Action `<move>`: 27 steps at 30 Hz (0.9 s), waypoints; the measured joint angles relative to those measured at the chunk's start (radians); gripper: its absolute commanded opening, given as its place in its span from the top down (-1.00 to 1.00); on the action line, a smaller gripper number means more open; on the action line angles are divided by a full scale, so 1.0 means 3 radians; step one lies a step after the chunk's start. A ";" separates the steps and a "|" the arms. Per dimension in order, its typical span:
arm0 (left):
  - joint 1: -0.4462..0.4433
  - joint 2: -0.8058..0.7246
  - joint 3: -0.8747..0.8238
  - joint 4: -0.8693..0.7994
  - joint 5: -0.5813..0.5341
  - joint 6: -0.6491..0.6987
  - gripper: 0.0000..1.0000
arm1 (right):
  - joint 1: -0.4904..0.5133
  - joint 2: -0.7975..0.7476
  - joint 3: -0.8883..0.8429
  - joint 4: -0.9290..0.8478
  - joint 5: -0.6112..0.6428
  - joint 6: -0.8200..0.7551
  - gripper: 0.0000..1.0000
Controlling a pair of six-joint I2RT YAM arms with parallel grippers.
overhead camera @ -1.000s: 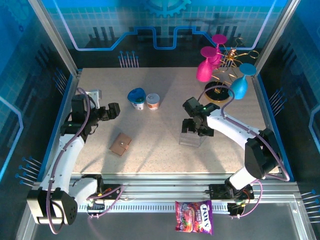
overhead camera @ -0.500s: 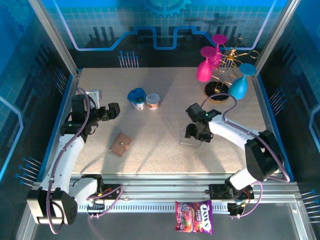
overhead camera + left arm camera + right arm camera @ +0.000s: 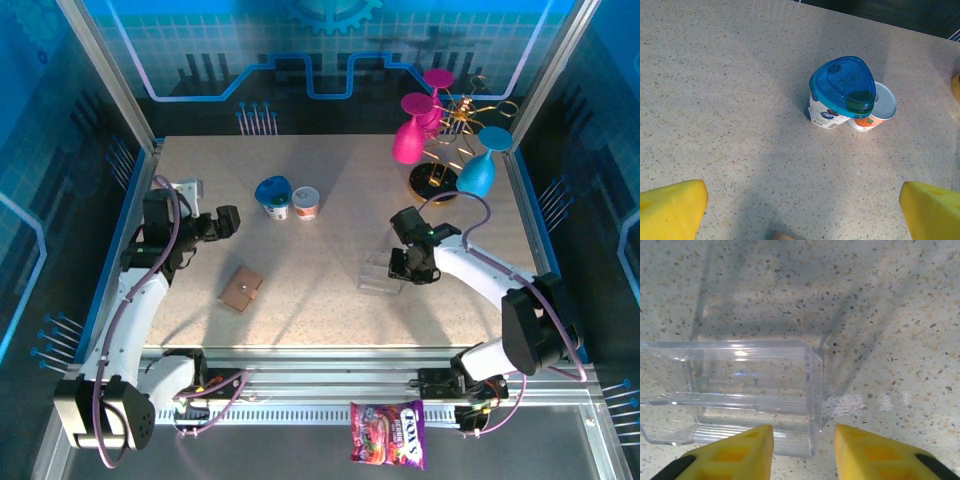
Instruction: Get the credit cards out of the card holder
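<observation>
Top external shows the closed card holder (image 3: pixel 241 288) lying left of centre. Right wrist shows the right gripper (image 3: pixel 804 447) narrow astride the wall of a clear box (image 3: pixel 740 385), grip unclear. The left gripper (image 3: pixel 802 210) is spread wide.

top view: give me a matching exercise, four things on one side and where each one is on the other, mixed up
Things:
1. wallet
2. clear box
3. candy bag
4. blue-lid cup

Places:
a. next to the orange cup
b. nearest the bottom edge of the view
c. lying shut, by itself, left of centre
d. at the right gripper

Pairs: 1-c, 2-d, 3-b, 4-a
</observation>
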 measured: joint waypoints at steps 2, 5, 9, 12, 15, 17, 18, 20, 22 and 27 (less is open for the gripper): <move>0.0000 0.0000 -0.0001 0.0000 0.0000 -0.0020 -0.99 | -0.0011 0.0000 -0.0019 0.0018 -0.0005 -0.0031 0.43; 0.0000 0.0000 0.0000 0.0000 -0.0004 -0.0058 -0.99 | -0.0027 0.0000 -0.0020 0.0065 -0.0014 -0.0083 0.51; 0.0000 0.0000 -0.0001 0.0000 -0.0011 -0.0078 -0.99 | -0.0050 0.0019 -0.0025 0.0139 -0.0053 -0.0123 0.54; 0.0000 0.0000 -0.0001 0.0000 -0.0023 -0.0080 -0.99 | -0.0056 0.0052 -0.0093 0.0189 -0.0065 -0.0150 0.55; 0.0000 0.0000 0.0000 0.0000 -0.0024 -0.0080 -0.99 | -0.0061 0.0097 -0.0145 0.0201 -0.0066 -0.0175 0.59; 0.0000 0.0000 0.0000 0.0000 -0.0025 -0.0080 -0.99 | -0.0061 0.0100 -0.0149 0.0224 -0.0074 -0.0197 0.63; 0.0000 0.0000 0.0000 0.0000 -0.0025 -0.0080 -0.99 | -0.0061 0.0103 -0.0149 0.0228 -0.0079 -0.0203 0.64; 0.0000 0.0000 0.0000 0.0000 -0.0025 -0.0080 -0.99 | -0.0061 0.0103 -0.0149 0.0239 -0.0090 -0.0214 0.69; 0.0000 0.0000 0.0000 0.0000 -0.0025 -0.0080 -0.99 | -0.0061 0.0103 -0.0149 0.0248 -0.0102 -0.0223 0.72; 0.0000 0.0000 0.0000 0.0000 -0.0023 -0.0083 -0.99 | -0.0061 0.0103 -0.0148 0.0248 -0.0100 -0.0228 0.78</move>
